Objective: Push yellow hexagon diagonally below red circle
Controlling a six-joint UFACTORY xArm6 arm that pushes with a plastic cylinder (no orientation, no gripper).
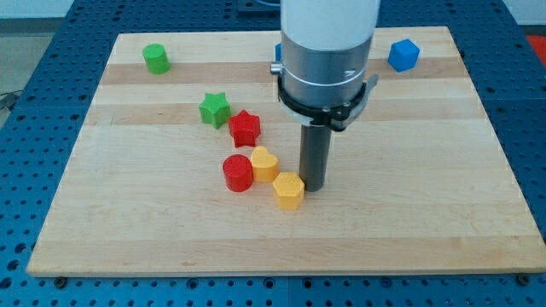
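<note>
The yellow hexagon [288, 189] lies near the board's middle, low down. The red circle [238, 173] is to its left and slightly higher. A yellow heart [264, 163] sits between them, touching the red circle's right side and the hexagon's upper left. My tip [313, 187] stands right next to the hexagon's right side, touching or nearly touching it. The rod rises to the arm's grey and white body [326, 60].
A red star [244, 128] and a green star [215, 109] lie above the red circle. A green cylinder [156, 59] is at the top left, a blue cube [403, 55] at the top right. A blue block [278, 53] peeks from behind the arm. The wooden board [426, 188] has edges all round.
</note>
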